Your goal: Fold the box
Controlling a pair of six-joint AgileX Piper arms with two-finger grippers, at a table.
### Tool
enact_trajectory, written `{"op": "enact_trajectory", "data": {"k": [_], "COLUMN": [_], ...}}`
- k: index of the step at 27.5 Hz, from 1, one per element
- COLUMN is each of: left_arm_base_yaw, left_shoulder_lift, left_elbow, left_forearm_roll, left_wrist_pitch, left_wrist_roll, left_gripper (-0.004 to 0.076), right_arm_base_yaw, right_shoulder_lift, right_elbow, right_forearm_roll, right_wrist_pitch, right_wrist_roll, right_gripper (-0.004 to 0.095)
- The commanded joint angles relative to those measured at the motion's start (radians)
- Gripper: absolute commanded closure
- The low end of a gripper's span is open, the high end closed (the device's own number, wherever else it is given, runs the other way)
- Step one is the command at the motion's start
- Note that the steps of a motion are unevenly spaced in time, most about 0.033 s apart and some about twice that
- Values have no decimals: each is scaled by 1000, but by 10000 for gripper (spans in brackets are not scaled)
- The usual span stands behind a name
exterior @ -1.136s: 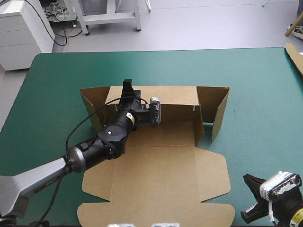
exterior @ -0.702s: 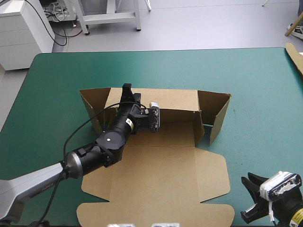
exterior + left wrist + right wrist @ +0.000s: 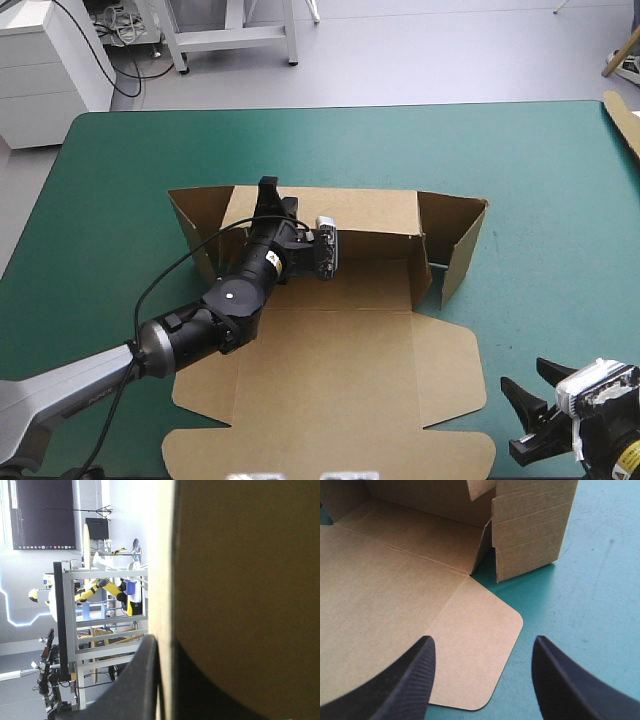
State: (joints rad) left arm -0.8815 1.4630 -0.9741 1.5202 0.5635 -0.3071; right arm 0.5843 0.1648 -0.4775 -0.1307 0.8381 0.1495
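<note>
The brown box lies mid-table with its lid panel flat toward me and its back wall raised. The right side flap stands upright and angles forward. My left gripper is shut on the back wall's top edge near its left end. In the left wrist view the box fills one side, its edge pinched in the left gripper. My right gripper hovers open at the near right corner. In its own view the right gripper is over the lid's rounded side flap, touching nothing.
A strip of brown board juts in at the table's far right edge. Bare teal-green cover stretches right of the box and beyond it to the far edge. The left arm crosses the box's left part.
The right gripper's fingers have spread from shut to open. The left gripper has shifted slightly with the back wall, and the right side flap has swung a little.
</note>
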Motion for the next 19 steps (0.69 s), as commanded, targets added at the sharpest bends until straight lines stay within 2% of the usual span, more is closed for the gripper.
{"op": "enact_trajectory", "data": {"k": [1,5,14,19], "left_arm_base_yaw": [-3,-3,-3,-3], "left_shoulder_lift": [-31,-31,-31,-31], "left_elbow": [-13,-13,-13,-13], "left_forearm_roll": [-2,-2,-2,-2], "left_wrist_pitch": [26,17,19,19], "left_wrist_roll": [-15,-15,-12,-12], "left_gripper": [731,731,731,731], "right_arm_base_yaw": [-2,-2,-2,-2], "right_shoulder_lift": [38,154,435,591], "right_elbow": [-56,-173,-465,-641], "right_forearm_roll": [-45,-54,-51,-75], "right_wrist_pitch": [-47,3,26,120], "right_wrist_roll": [62,84,84,84], "right_gripper": [374,374,374,374]}}
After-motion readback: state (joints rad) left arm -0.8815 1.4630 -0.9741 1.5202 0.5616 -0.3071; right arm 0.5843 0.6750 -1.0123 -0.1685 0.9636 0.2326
